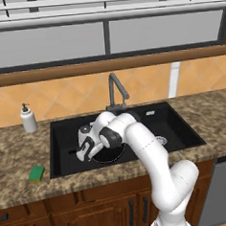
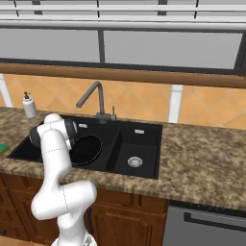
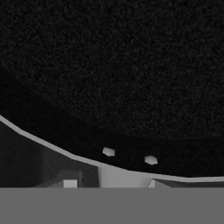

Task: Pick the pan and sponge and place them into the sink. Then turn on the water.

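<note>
Now we set the round black frying pan (image 1: 108,153) in the black double-basin sink (image 1: 180,124).
Our hand (image 1: 81,155) hangs low there, its opening unclear; next comes the small green sponge (image 1: 36,173) on the tabletop (image 1: 13,163).

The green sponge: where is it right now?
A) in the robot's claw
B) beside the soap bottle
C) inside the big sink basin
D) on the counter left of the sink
D: the sponge lies on the countertop left of the sink, near the front edge.
</note>
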Tool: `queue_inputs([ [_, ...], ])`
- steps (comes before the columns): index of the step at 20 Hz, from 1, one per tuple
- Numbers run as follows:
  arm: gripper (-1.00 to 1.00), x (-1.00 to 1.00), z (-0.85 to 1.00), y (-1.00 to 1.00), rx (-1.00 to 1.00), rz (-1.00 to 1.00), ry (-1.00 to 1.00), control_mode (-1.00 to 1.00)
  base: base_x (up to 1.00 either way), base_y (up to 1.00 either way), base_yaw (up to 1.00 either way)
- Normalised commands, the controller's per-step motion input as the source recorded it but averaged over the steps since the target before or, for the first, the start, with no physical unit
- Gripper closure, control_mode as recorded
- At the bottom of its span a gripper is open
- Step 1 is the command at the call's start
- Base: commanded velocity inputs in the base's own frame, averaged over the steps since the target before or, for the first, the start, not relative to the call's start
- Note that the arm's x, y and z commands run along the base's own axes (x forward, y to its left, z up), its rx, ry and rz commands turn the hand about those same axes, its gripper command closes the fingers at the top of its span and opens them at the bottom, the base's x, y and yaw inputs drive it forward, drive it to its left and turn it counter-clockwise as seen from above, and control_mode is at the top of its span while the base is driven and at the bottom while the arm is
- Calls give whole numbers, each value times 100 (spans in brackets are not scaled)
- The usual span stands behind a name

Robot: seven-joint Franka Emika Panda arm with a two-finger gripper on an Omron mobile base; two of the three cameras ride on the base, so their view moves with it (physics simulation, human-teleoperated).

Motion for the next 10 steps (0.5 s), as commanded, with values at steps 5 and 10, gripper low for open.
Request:
queue_inputs([
  [5,-100,-1,1,39,0,-7,3,-100,0,0,0],
  [10,-100,-17,47,59,0,-12,0,-100,0,0,0],
])
